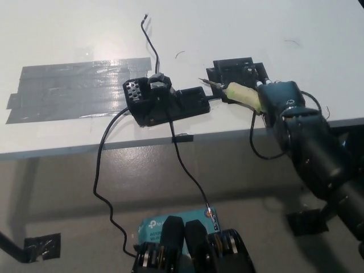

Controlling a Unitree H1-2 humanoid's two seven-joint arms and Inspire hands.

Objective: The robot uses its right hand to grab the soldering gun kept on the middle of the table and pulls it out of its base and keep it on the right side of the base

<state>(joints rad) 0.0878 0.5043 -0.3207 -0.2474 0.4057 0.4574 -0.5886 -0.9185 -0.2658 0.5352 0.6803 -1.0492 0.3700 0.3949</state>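
Head view: the soldering gun (pixel 239 94) is out of its base (pixel 166 101) and lies low over the table (pixel 239 34) just right of centre in the frame. Its pale yellow grip runs into the right hand (pixel 278 99), and its dark metal tip points toward the upper left, at the near edge of a black square holder (pixel 239 71). The long axis slants from lower right up to upper left, nearly flat to the tabletop. The hand is closed around the rear of the grip, so the tool sits directly ahead of the hand, between it and the base.

The base stands at the middle of the frame, just left of the tip and apart from it. Whether the gun already touches the table is hard to tell from this angle; it looks very close.

The black forearm comes up from the lower right corner, the wrist level with the table's front edge and the hand reaching in over it. The left hand is not visible.

A strip of grey tape (pixel 79 88) lies at the left, well apart.
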